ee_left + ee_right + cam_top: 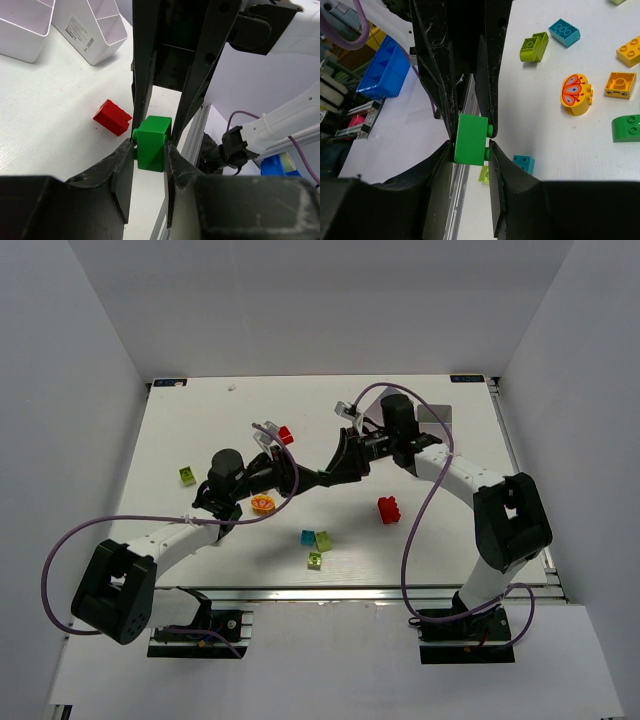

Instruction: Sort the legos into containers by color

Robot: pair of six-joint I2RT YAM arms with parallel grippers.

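Observation:
A green lego brick [151, 141] hangs in the air above the table, also seen in the right wrist view [471, 139]. My left gripper [150, 146] is shut on it from one side. My right gripper [471, 146] grips the same brick from the opposite side. The two grippers meet tip to tip over the table's middle, left [312, 478] and right [334, 471]. Two white containers [95, 30] stand beyond a red brick [112, 117]. Loose on the table are a red brick [389, 509], a cyan brick [308, 537], lime bricks [323, 540] and a yellow butterfly brick [263, 504].
A small red brick [285, 434] lies behind the left arm and a lime brick [187, 476] at the left. The right wrist view shows orange bricks [620, 84] and a green curved brick [627, 127]. The table's metal front rail [350, 592] runs below the bricks.

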